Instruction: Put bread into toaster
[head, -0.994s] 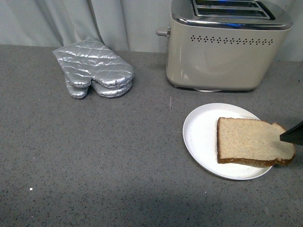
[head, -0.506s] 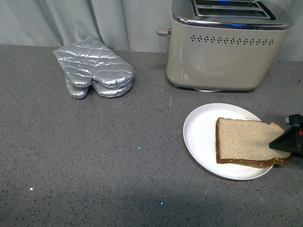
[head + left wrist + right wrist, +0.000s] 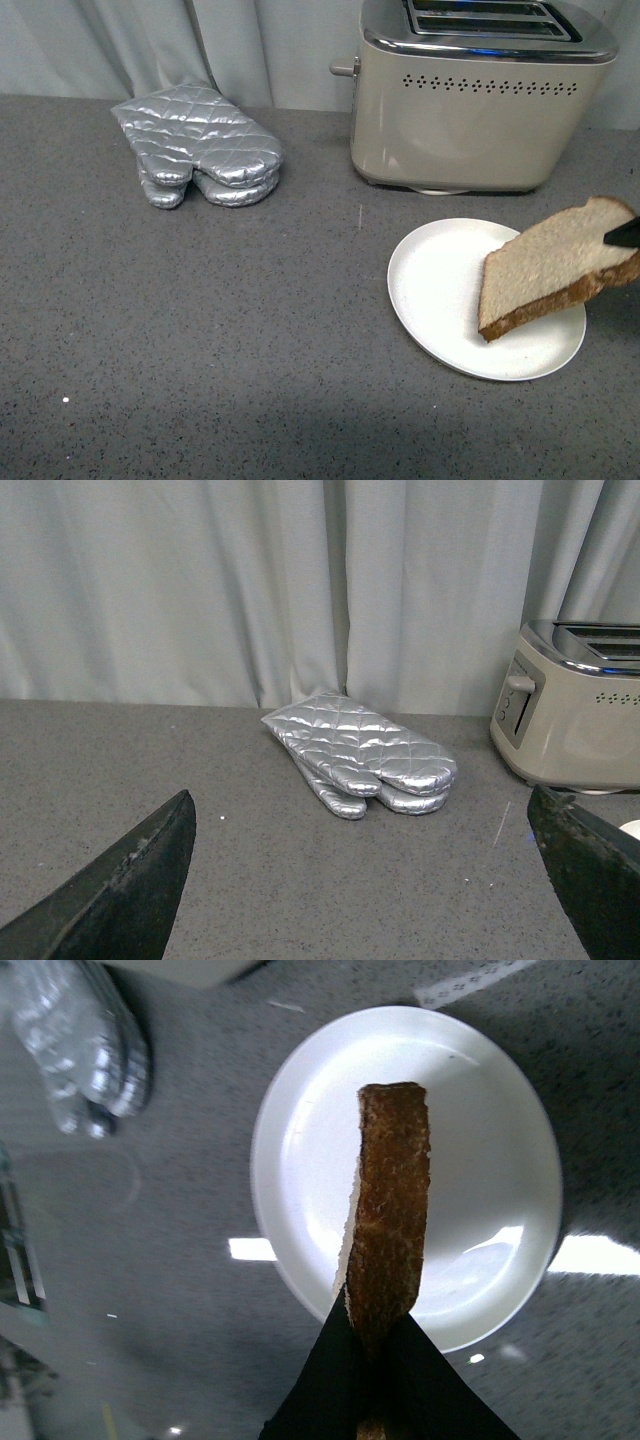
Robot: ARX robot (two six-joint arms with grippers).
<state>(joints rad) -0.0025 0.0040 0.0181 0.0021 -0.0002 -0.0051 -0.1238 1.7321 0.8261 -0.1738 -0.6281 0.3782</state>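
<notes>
The bread [image 3: 556, 265], a light-brown slice with a dark crust, hangs tilted above the white plate [image 3: 440, 290], its right end raised. My right gripper [image 3: 624, 236] is shut on that raised end at the picture's right edge. In the right wrist view the bread [image 3: 391, 1205] shows edge-on, pinched by the right gripper [image 3: 375, 1345] over the plate [image 3: 500, 1160]. The beige toaster [image 3: 470, 110] with a chrome top and two slots stands behind the plate. My left gripper [image 3: 370, 880] is open above bare counter, out of the front view; the toaster [image 3: 575, 715] lies to its far right.
A pair of silver quilted oven mitts [image 3: 200, 148] lies at the back left of the grey counter [image 3: 200, 330], also in the left wrist view as mitts [image 3: 360, 752]. A pale curtain [image 3: 150, 40] hangs behind everything. The toaster's lever [image 3: 343, 69] sticks out on its left side.
The bread has been lifted off the plate by its right end and now hangs tilted above it. The right gripper has risen and moved slightly back.
</notes>
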